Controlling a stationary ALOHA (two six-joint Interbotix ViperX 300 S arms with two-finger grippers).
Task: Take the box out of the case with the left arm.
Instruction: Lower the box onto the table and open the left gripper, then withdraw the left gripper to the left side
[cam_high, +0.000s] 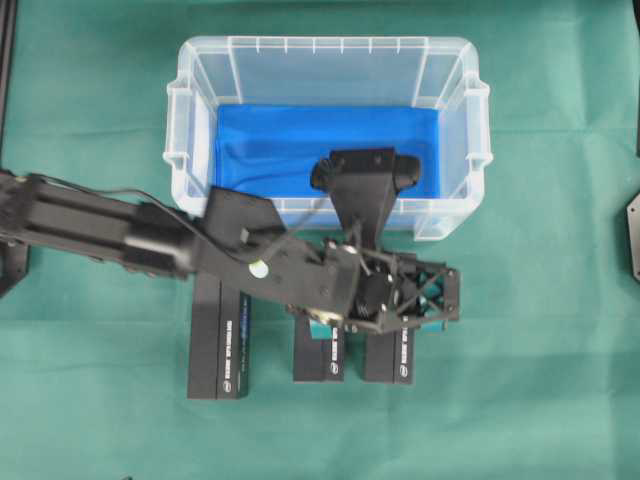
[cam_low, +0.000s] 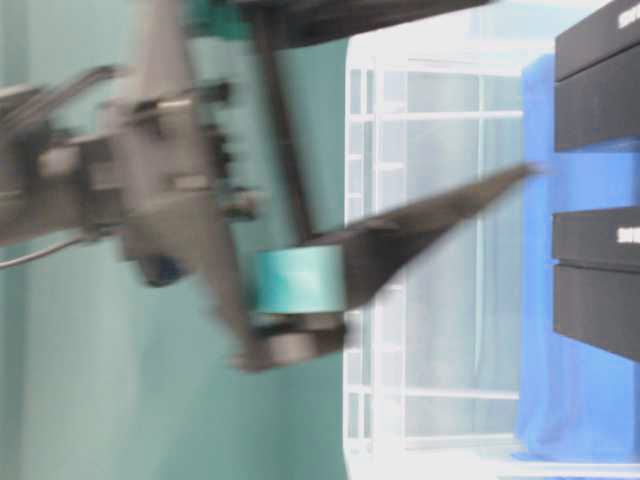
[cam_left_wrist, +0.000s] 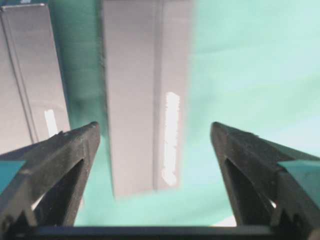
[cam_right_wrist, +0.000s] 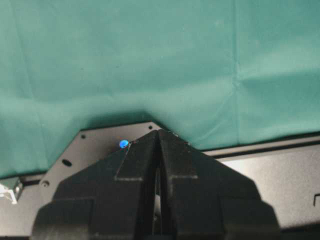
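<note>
In front of the case (cam_high: 190, 90), left gripper (cam_high: 440, 296) wide open and empty, partly hiding black boxes (cam_high: 219, 350), right gripper (cam_right_wrist: 158, 145) closed.

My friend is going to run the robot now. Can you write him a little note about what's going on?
Left end effector: open, holding nothing, hovering above the boxes outside the case.
Right end effector: shut, parked over its own base plate, away from the work.
Case: only its blue lining shows inside; no box visible in it.
Three black boxes lie side by side on the green cloth in front of the case.
Done: the boxes look to be out.
Left: probably just pull the left arm back.
</note>
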